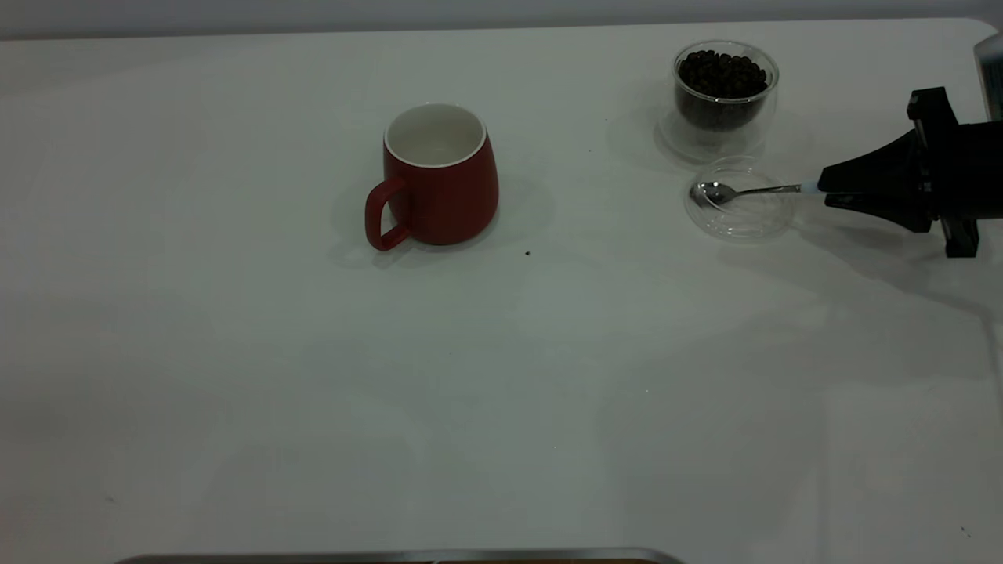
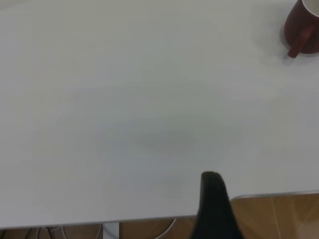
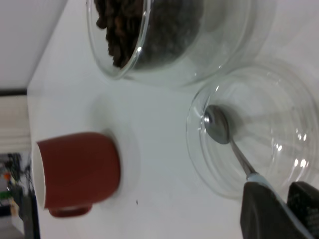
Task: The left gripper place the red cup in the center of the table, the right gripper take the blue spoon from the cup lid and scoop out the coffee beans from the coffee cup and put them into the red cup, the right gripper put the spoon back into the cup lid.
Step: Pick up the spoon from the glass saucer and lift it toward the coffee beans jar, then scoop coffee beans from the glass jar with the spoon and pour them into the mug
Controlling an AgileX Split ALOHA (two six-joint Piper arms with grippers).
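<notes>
Your black right gripper [image 1: 816, 193] had its jaws clamped on the small pale-blue-handled metal spoon [image 1: 733, 192], bowl resting in the clear glass lid [image 1: 736, 227] at right of frame.

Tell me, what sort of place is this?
Probably a robot test bench, not a café: a bare white table holds only a red cup, a glass coffee cup of beans, a clear glass lid, and a black claw gripping a blue-handled metal spoon.
</notes>
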